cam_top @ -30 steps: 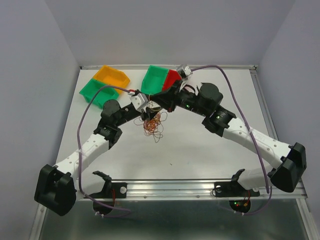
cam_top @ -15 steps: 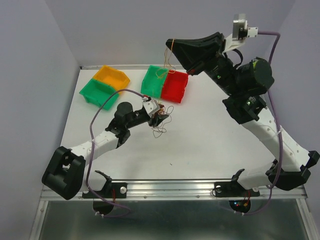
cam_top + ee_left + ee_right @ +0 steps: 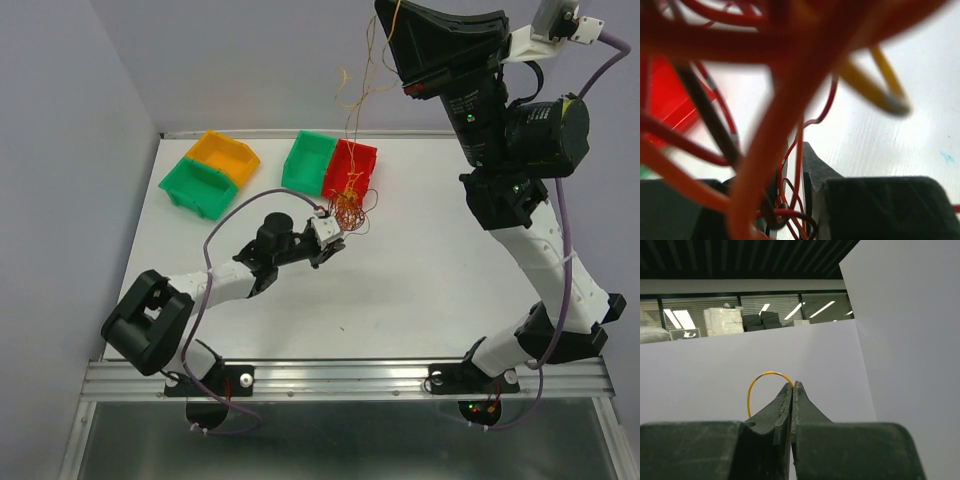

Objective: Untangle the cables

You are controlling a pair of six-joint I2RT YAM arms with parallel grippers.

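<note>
Right wrist view only: the right gripper (image 3: 793, 385) is pressing its fingers (image 3: 775, 412) flat together and pinching a yellow strand (image 3: 765, 373), which is arching out of the tips as a small loop.
Top view only: the right gripper is standing high above the counter (image 3: 420, 280), and the yellow strand is hanging from it down to the main knot of cables (image 3: 350, 211).
Cables, location: the knot is hanging at the near edge of the red bin (image 3: 354, 165), just beside the left gripper (image 3: 338, 228). It is hanging above the counter.
Left wrist view only: red, orange and dark cables are crowding the lens, blurred. Several are running through the narrow gap between the left fingers (image 3: 816, 175).
Left fingers, state: whether they are clamping those cables or merely straddling them cannot be told.
Materials: the cables are showing as hair-thin, glossy curls. The fingers are matte black wedges.
Bins: all are smooth, open-topped plastic. The orange bin (image 3: 228, 152) is touching the left green bin (image 3: 198, 186); the right green bin (image 3: 308, 160) is touching the red bin.
Surface: the counter is showing white and matte, with an aluminium rail (image 3: 350, 375) running along its near edge.
Room: pale lilac-grey panels (image 3: 70, 150) are enclosing the counter. Above one panel, the right wrist view is showing a dark slatted ceiling with strip lights.
</note>
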